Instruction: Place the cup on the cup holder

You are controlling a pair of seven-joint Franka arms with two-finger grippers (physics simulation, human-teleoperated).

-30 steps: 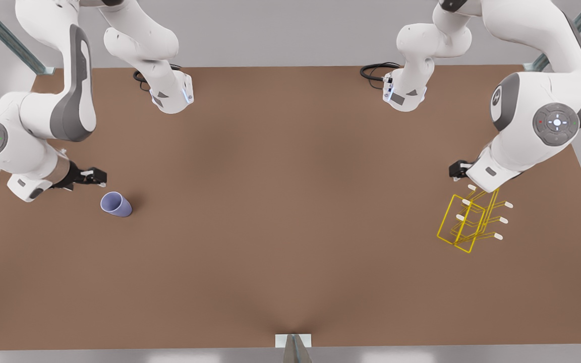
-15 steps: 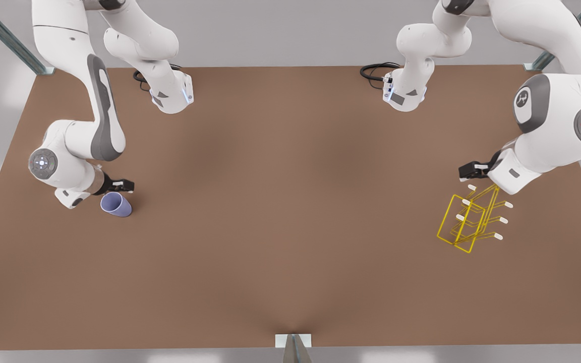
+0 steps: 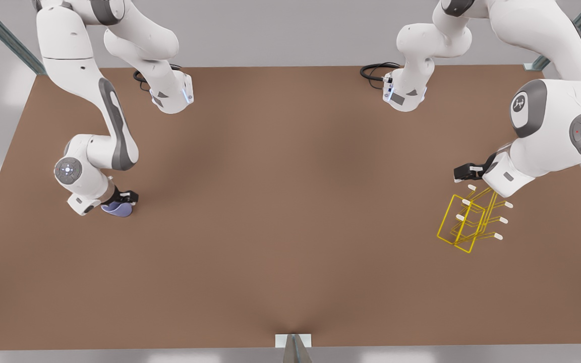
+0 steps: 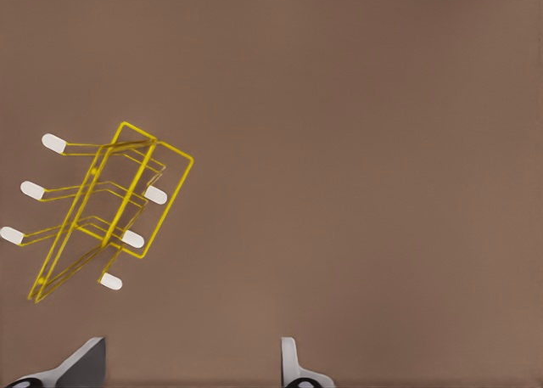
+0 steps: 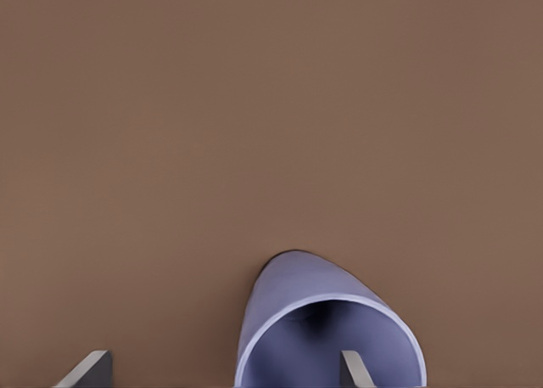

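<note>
While the cup (image 3: 117,208) stands upright on the brown worktop (image 3: 290,212) at the front view's left, my right jaws (image 3: 125,196) sit low over its mouth, spread wide, one finger (image 5: 355,369) inside the rim and the other (image 5: 87,369) well outside the wall, gripping nothing. My left jaws (image 3: 464,172) hang at the front view's right, just beside the far end of the cup holder (image 3: 469,222), fingers apart and empty, as the left wrist view shows them (image 4: 193,367). That yellow wire cup holder (image 4: 106,208) rests on the worktop, its white-tipped prongs pointing outward, well apart from the cup.
</note>
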